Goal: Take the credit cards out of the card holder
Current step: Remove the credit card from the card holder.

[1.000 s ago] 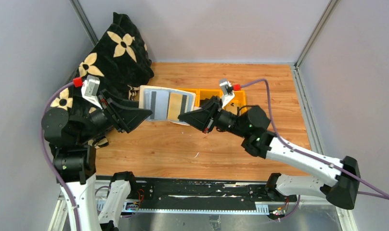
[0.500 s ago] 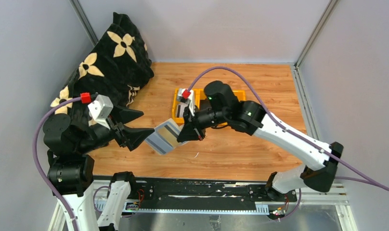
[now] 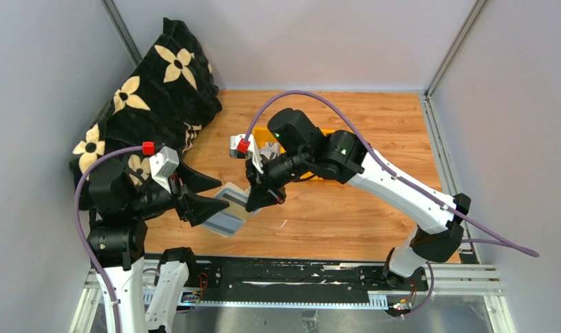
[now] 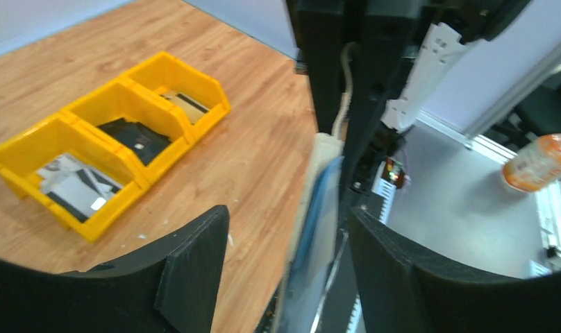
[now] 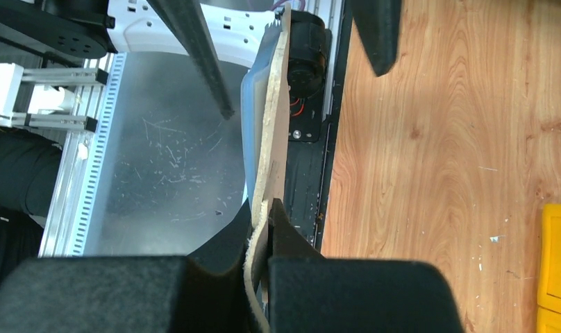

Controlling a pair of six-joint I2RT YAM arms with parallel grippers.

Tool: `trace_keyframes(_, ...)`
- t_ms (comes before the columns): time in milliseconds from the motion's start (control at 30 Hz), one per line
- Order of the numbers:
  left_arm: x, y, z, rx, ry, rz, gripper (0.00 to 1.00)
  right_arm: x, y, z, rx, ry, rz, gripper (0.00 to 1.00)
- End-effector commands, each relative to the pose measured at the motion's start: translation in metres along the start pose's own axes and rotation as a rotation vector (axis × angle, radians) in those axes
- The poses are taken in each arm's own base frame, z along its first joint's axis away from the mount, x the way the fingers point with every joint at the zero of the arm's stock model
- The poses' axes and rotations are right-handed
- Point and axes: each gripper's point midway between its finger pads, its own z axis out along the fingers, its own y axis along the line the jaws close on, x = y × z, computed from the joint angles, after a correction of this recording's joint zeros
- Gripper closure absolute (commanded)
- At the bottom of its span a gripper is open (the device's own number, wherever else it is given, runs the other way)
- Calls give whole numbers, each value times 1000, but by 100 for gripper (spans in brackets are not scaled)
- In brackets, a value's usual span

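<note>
While pinching the card holder (image 5: 271, 139) with right gripper (image 5: 262, 211) by the table's (image 3: 319, 239) near edge, risks skewing it by closing spread left gripper (image 4: 288, 236).

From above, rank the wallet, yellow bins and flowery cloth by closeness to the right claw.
1. Card holder: pinched in the right gripper.
2. Yellow bins: just behind, under that arm.
3. Flowered cloth: back-left corner.
</note>
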Motion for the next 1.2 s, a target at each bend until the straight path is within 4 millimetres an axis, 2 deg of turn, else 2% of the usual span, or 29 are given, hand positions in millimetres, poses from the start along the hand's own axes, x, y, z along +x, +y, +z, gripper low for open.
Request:
trace_keyframes(0,3,-24,-2,126,1,23,35,-2,15,1,-65,19,-54,100)
trace_keyframes(100,9,-29,-2,177,10,-9,46,-5,14,3,-68,21,-59,100)
trace_keyframes(200,17,-30,-1,193,18,-18,52,-8,11,5,-70,28,-62,100)
trace_keyframes(333,23,-24,1,187,30,-34,61,-13,10,7,-75,34,-64,100)
trace_keyframes(500,18,-11,4,126,35,-34,95,-18,8,10,-73,25,-62,100)
trace_keyframes(533,16,-10,4,113,33,-23,100,-19,7,11,-69,14,-60,94)
trace_keyframes(567,14,-9,4,102,31,-13,100,-21,6,11,-64,-4,-60,84)
trace_keyframes(600,11,-8,4,94,30,-8,100,-23,5,12,-56,-27,-59,77)
trace_keyframes(633,9,-9,3,93,28,-7,100,-32,3,12,-45,-85,-70,73)
trace_keyframes(667,7,-10,4,96,28,-13,100,-30,2,9,-40,-107,-63,68)
trace_keyframes(700,5,-10,4,101,29,-25,100,-37,1,7,-31,-173,-41,63)
trace_keyframes(800,-1,-10,4,99,30,-55,100,-57,3,-14,-39,-437,-41,53)
trace_keyframes(833,-4,-11,4,96,28,-57,100,-76,8,-29,-43,-583,-102,49)
trace_keyframes(867,-7,-9,4,86,27,-59,100,-76,10,-38,-35,-670,-98,47)
trace_keyframes(900,-9,-10,4,79,24,-60,100,-69,9,-44,-20,-738,-85,45)
trace_keyframes(967,-15,-10,3,60,19,-69,100,-71,8,-54,-3,-859,-68,44)
trace_keyframes(1033,-20,-9,3,41,15,-92,100,-69,4,-55,-14,-919,-23,44)
trace_keyframes(1167,-28,-6,3,2,4,-148,100,-66,-10,-43,-44,-974,65,42)
